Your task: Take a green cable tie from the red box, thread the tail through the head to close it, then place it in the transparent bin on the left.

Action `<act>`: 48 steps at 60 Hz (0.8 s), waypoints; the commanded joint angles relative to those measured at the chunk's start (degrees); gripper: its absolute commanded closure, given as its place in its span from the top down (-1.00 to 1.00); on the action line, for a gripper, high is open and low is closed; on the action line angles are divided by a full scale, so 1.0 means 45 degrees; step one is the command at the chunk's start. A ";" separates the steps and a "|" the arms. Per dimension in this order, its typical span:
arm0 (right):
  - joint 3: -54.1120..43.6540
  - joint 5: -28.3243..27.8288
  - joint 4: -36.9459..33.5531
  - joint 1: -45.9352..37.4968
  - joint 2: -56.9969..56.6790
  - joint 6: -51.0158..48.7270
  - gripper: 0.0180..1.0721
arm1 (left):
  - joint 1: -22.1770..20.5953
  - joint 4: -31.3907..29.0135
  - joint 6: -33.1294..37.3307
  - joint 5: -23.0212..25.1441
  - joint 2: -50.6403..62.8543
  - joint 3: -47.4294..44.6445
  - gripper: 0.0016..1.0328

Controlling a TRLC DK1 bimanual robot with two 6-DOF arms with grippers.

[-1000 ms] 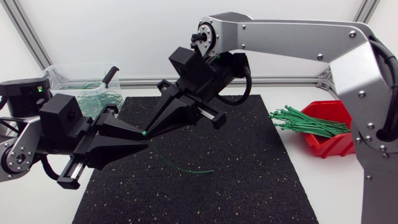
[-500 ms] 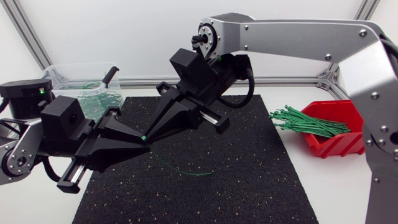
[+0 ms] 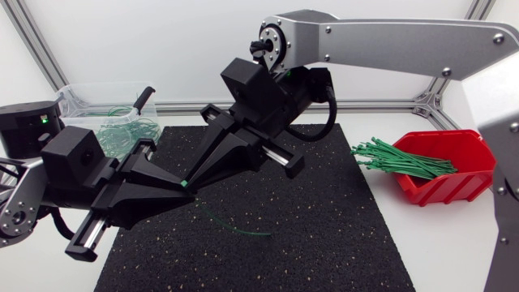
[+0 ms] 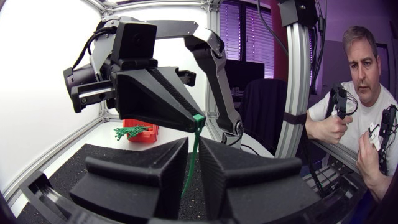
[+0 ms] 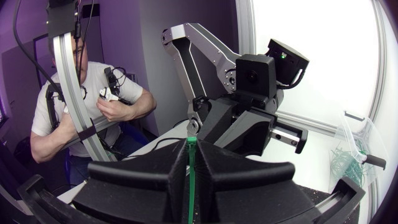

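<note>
A green cable tie (image 3: 235,229) hangs over the black mat, its head (image 4: 198,118) pinched at the tip of my right gripper (image 3: 187,183), which is shut on it. In the right wrist view the strap (image 5: 191,180) runs between the closed fingers of that right gripper (image 5: 191,146). My left gripper (image 4: 193,144) sits just under the head. Its fingers stand narrowly apart, with the strap (image 4: 191,163) hanging in the slit. The tips of my left gripper (image 3: 191,195) meet the right ones. The red box (image 3: 438,191) of green ties (image 3: 401,160) is at the right.
The transparent bin (image 3: 81,96) stands at the back left with several green ties (image 3: 126,130) in it and a black handle on its rim. The black speckled mat (image 3: 324,235) covers the table's middle. A person sits beyond the table's edge.
My left gripper's fingers have narrowed around the strap, and the left arm has shifted slightly down and left. The tie's tail has swung a little. The right gripper has kept its hold.
</note>
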 commanded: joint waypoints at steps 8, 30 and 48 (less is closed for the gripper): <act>-0.0287 -0.0047 -0.2777 0.0058 -0.0076 -0.0525 -0.89 | -0.0127 0.0030 -0.0345 0.0174 -0.0227 -0.0351 -0.86; 0.0085 -0.0281 -0.2777 -0.0177 0.0257 -0.0466 -0.72 | -0.0010 0.0010 -0.0989 0.0057 0.0086 -0.0078 -0.94; 0.2545 -0.0379 -0.2738 -0.1427 0.1897 0.0530 -0.38 | 0.0264 -0.0165 -0.1243 -0.1017 0.1394 0.0508 -0.94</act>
